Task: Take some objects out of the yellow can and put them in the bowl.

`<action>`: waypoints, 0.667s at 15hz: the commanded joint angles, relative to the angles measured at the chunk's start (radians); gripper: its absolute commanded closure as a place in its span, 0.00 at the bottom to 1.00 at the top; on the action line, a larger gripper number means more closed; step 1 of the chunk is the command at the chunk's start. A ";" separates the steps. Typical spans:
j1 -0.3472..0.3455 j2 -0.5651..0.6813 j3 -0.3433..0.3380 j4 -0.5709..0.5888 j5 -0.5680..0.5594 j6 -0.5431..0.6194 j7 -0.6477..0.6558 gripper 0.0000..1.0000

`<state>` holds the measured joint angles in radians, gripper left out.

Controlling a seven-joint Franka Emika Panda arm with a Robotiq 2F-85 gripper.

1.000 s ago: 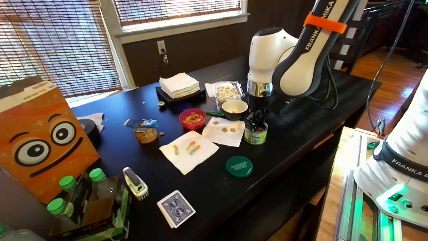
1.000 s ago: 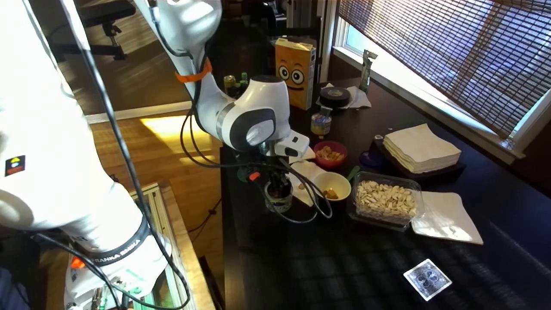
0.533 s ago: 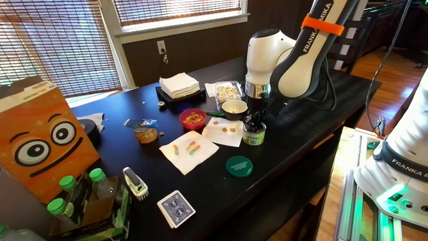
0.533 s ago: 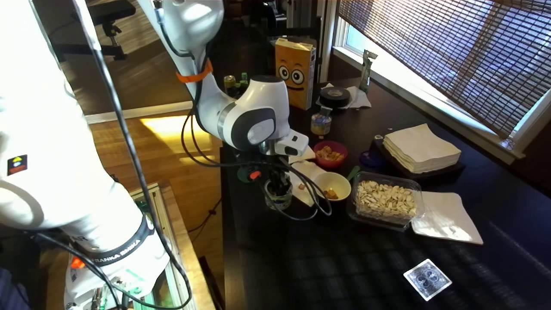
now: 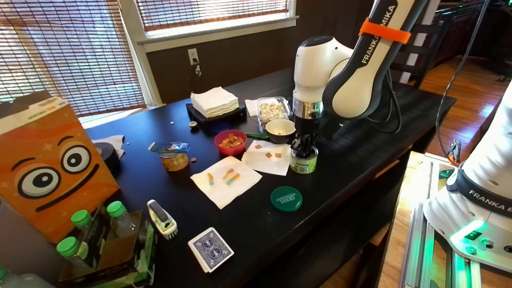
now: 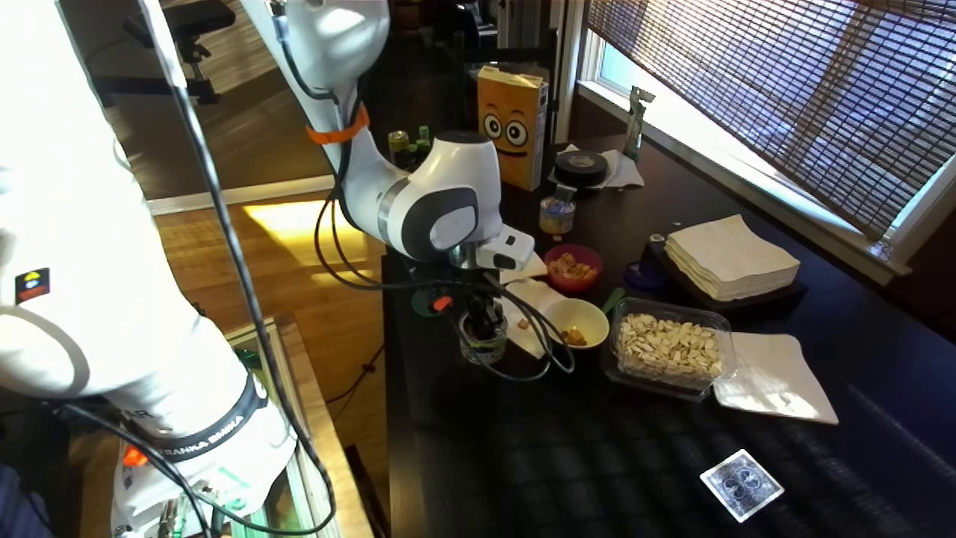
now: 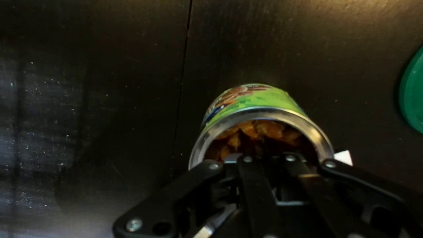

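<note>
The yellow can [image 5: 303, 165] stands upright on the dark table in both exterior views [image 6: 485, 347]. In the wrist view the can [image 7: 264, 99] shows a green label, a metal rim and orange-brown chunks inside. My gripper [image 5: 306, 146] points down into the can's mouth; its fingers also show in the wrist view [image 7: 262, 147]. The fingers look close together, but the tips are dark and hidden inside the can, so a hold on a chunk cannot be seen. The bowl [image 5: 276, 126], cream inside, stands beside the can and holds a few pieces in both exterior views [image 6: 588, 314].
A green lid [image 5: 287, 199] lies in front of the can. Napkins with a few bits [image 5: 269, 149] and gummy worms [image 5: 227, 179] lie beside it. A pink bowl [image 5: 231, 150] and a clear box of seeds [image 6: 668, 345] stand near the bowl. Cables [image 6: 418, 286] hang around the gripper.
In an exterior view my gripper has shifted slightly left and down, and the can has slid slightly left with it. In the last half second almost nothing has moved.
</note>
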<state>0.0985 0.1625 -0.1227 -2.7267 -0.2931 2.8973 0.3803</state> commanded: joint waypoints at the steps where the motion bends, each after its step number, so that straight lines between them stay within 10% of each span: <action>1: 0.013 -0.016 -0.014 -0.005 0.002 -0.013 0.012 0.97; 10: -0.042 -0.103 0.050 -0.015 0.188 -0.063 -0.102 0.97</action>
<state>0.0822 0.1135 -0.1057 -2.7428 -0.1767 2.8850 0.3362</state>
